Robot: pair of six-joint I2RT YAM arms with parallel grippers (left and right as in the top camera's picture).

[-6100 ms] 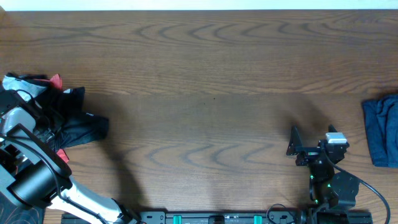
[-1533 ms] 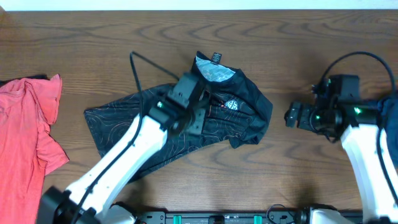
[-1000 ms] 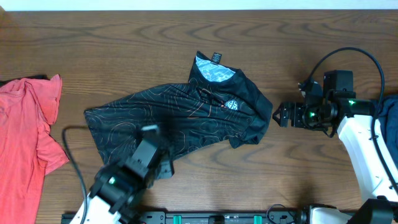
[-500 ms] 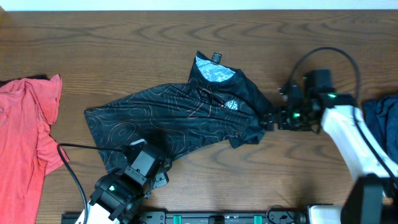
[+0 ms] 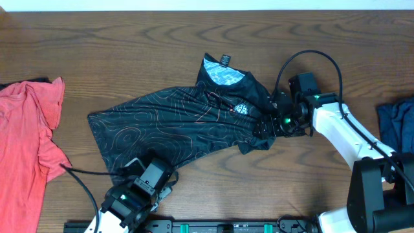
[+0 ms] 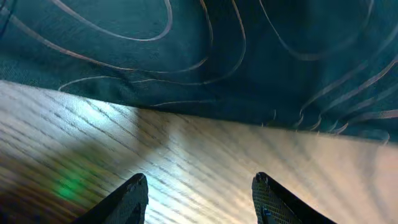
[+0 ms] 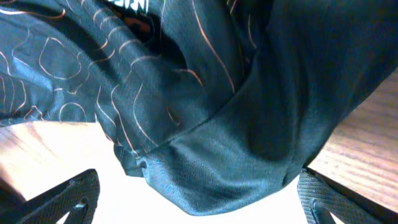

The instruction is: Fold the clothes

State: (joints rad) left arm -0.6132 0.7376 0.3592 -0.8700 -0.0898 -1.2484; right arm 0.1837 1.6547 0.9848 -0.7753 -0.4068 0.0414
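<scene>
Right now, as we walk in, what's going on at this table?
Two robot arms are setting up to fold a black jersey lying rumpled on the table. The right gripper is open around its right edge, not yet closed. The left gripper is open over bare wood just short of the hem. A red shirt and blue cloth wait aside.

Black orange-lined jersey [image 5: 181,126], crumpled, mid-table
</scene>
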